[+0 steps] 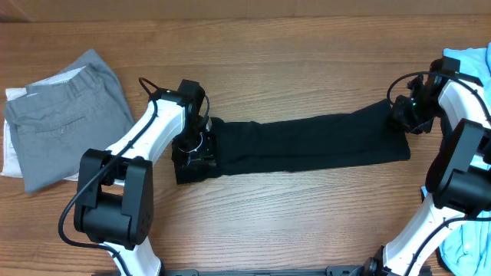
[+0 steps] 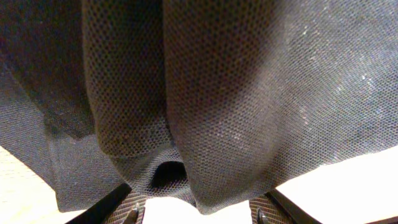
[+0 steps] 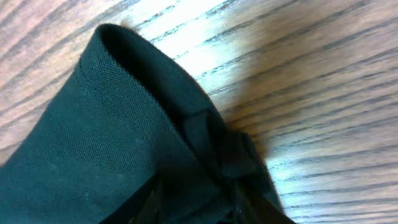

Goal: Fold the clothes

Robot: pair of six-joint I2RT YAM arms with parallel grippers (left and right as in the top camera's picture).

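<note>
Black garment (image 1: 307,142) stretched across the wooden table (image 1: 268,46), left gripper (image 1: 193,147) and right gripper (image 1: 403,117) at its ends; folded grey trousers (image 1: 69,123) far left.

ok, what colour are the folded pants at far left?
The pants are grey; the overhead view shows it best.

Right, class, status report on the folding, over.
Left gripper part open at black garment, one end; right gripper part open at the other. Garment stretched along table. Grey trousers far left, no obstruction.

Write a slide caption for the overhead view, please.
Left hand and right hand at opposite ends of a black garment stretched across the wooden table.
</note>
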